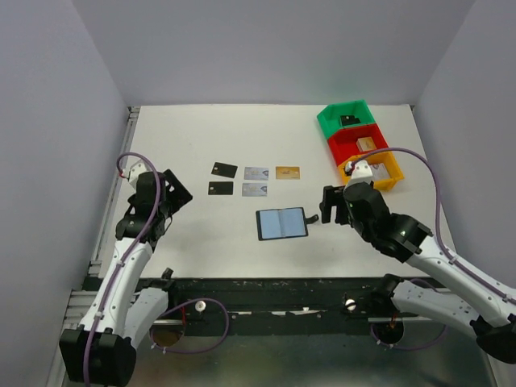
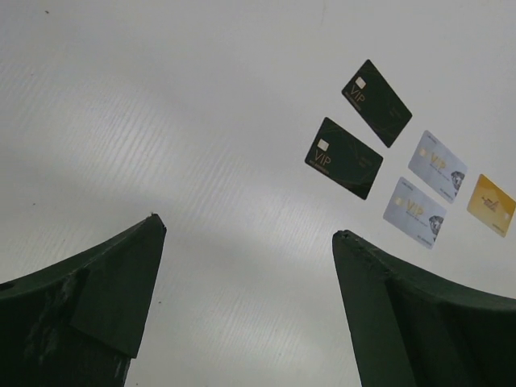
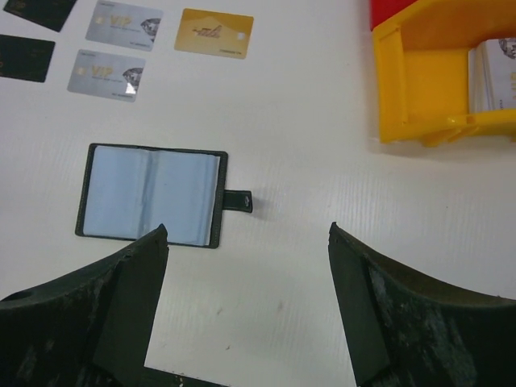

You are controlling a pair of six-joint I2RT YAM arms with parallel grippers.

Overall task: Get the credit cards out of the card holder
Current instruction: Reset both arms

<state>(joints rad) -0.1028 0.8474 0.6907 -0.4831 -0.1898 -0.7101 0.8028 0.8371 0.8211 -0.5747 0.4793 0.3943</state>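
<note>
The black card holder (image 1: 282, 223) lies open on the table, blue-grey pockets up, strap tab to the right; it also shows in the right wrist view (image 3: 151, 194). Five credit cards lie flat behind it: two black (image 1: 224, 169) (image 1: 220, 188), two silver-grey (image 1: 256, 172) (image 1: 254, 189) and one gold-orange (image 1: 287, 172). They also show in the left wrist view, black (image 2: 343, 157), silver (image 2: 414, 212), gold (image 2: 492, 205). My left gripper (image 1: 179, 193) is open and empty, left of the cards. My right gripper (image 1: 329, 205) is open and empty, just right of the holder's tab.
Green (image 1: 347, 118), red (image 1: 358, 143) and yellow (image 1: 383, 171) plastic bins stand in a row at the back right with small items inside. The yellow bin is close behind my right gripper and shows in the right wrist view (image 3: 419, 81).
</note>
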